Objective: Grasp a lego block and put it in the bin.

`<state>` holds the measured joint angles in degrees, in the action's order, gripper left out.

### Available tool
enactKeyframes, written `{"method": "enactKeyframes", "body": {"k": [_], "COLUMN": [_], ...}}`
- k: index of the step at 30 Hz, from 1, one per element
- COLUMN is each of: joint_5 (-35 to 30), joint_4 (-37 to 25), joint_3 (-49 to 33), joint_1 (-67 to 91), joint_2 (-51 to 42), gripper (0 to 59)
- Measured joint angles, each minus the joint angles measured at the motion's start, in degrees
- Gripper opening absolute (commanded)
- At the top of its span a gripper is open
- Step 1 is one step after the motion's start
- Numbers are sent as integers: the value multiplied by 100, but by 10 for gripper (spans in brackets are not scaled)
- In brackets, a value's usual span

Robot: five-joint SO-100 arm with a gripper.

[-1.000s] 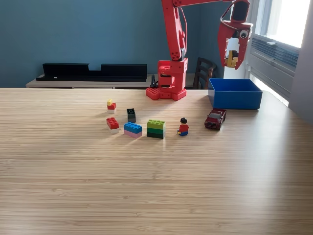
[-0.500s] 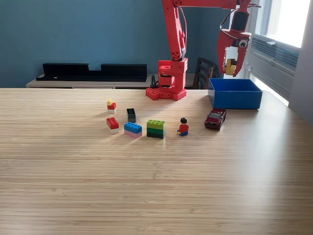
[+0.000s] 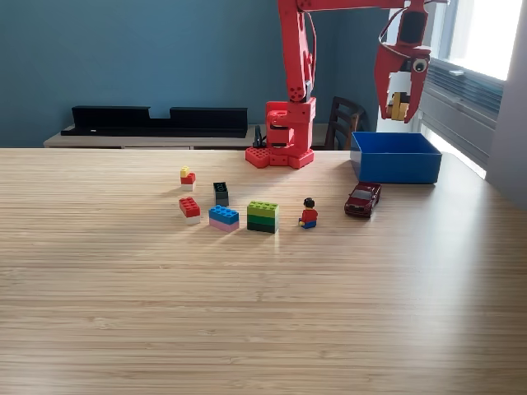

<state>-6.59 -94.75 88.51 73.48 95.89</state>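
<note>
My red gripper (image 3: 400, 107) hangs high at the exterior view's upper right, directly above the blue bin (image 3: 395, 157). It is shut on a small yellow lego block (image 3: 399, 105), which shows between its fingers. The bin stands on the table's far right; I can see only part of its inside. Loose blocks lie at the table's middle: a red and yellow block (image 3: 188, 177), a black block (image 3: 221, 193), a red and white block (image 3: 190, 209), a blue and pink block (image 3: 223, 217) and a green block (image 3: 263, 216).
A small figure (image 3: 309, 213) in red and a dark red toy car (image 3: 362, 198) stand in front of the bin. The arm's red base (image 3: 282, 141) sits at the table's far edge. A chair (image 3: 343, 122) and a black shelf (image 3: 156, 120) are behind.
The gripper has barely moved, still holding the yellow block over the bin. The blocks on the table have not moved.
</note>
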Motion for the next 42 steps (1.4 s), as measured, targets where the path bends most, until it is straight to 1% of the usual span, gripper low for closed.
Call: {"method": "enactKeyframes", "body": {"k": [4,5,8,11,13,15,17,18,20,23,24,28,32,36,39,42], "joint_5": [79,105,202,272,316,360,396,404,404,404,404,229,-70,-246,-229,-79], "joint_4": [0,0,0,0,0,0,0,0,0,0,0,-97,-439,-457,-457,-457], "joint_3": [-255,-290,-334,-343,-343,-343,-343,-343,-448,-624,-694,-976,-1529,-1661,-1644,-1538], "joint_1": [0,0,0,0,0,0,0,0,0,0,0,-431,-1336,-2391,-3146,-3850], "joint_2": [-589,-703,-914,-1046,-1063,-1063,-1063,-1063,-1063,-1063,-1063,-1063,-1063,-958,-457,308], "gripper": [3,20,142,240,286,305,288,257,171,11,0,0,0,0,0,0]}}
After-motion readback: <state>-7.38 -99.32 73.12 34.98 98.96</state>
